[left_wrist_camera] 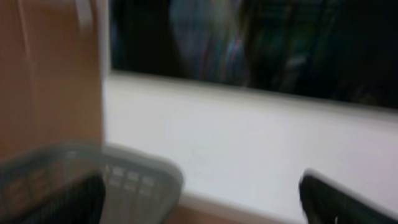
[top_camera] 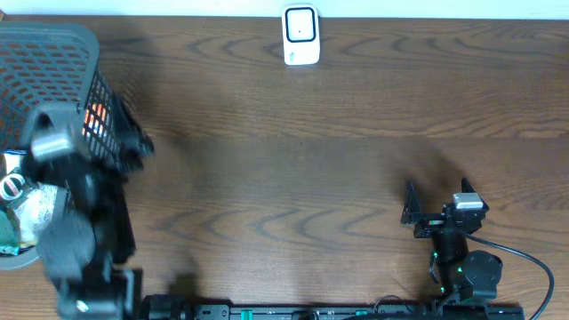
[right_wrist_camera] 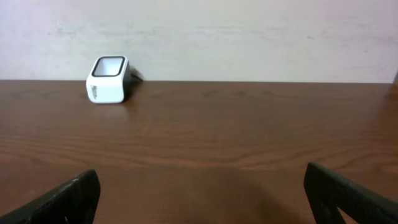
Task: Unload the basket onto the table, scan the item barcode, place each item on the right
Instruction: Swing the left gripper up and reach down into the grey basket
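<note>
Looming closest under the overhead camera, the left arm (top_camera: 62, 178) is a grey and black blur at the left edge of the worktop (top_camera: 293, 160), raised over the mesh basket (top_camera: 49, 53).

The goods to be scanned lie in that basket: pale and green packets (top_camera: 20, 209) show at the far left edge of the picture, partly hidden by the arm, and something orange (top_camera: 98, 117) glows through the mesh. No barcode can be made out on any of them. The left gripper (left_wrist_camera: 199, 202) hangs just beside the basket's rim with its jaws spread wide and nothing between them. Its own camera shows, blurred, the grey rim (left_wrist_camera: 134, 171) at lower left and a pale wall beyond.

The white scanner (top_camera: 301, 36) stands alone at the far edge of the worktop, near the middle, well apart from the basket and from both arms. From the right wrist it sits to the left, far off, against the wall, its dark window facing up and towards the near side.

The right gripper (right_wrist_camera: 202, 202) rests low at the near right of the worktop, pointing towards the far side, its jaws fully apart and holding nothing. A black cable (top_camera: 524, 258) loops from its base.
</note>
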